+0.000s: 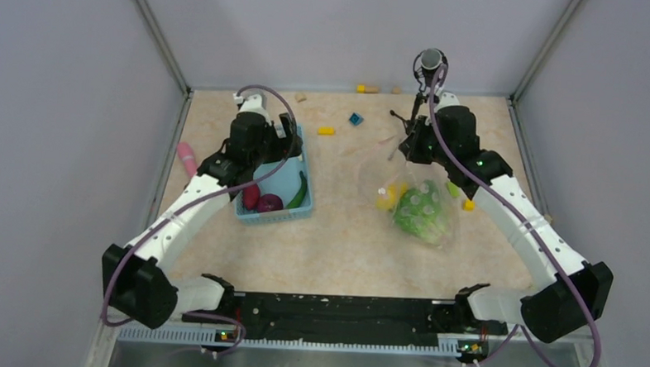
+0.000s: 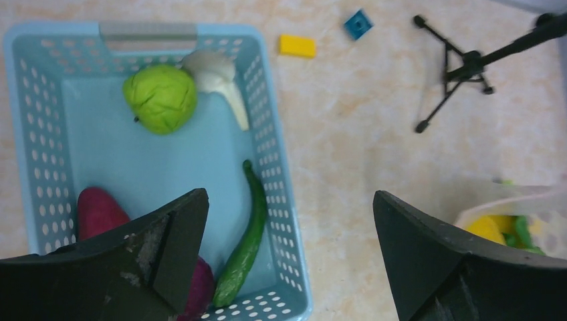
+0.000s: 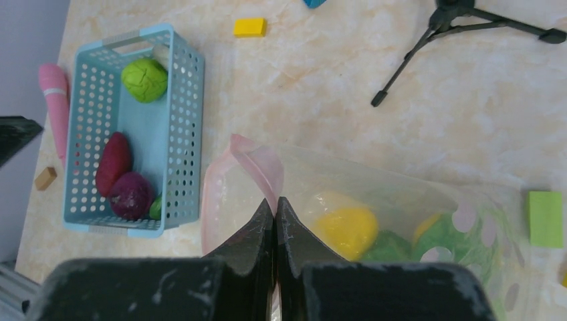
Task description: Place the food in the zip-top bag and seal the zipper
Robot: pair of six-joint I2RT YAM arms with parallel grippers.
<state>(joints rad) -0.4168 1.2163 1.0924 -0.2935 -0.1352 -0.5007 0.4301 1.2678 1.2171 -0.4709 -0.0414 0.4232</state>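
Inside basket (image 2: 282, 167), five foods (image 2: 160, 98), bag (image 3: 401, 194) holding perhaps three

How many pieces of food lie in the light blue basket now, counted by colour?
Green: 2 (round lime, long cucumber)
White: 1 (white piece)
Red to purple: 2 (red piece, purple piece)
Total in the basket: 5
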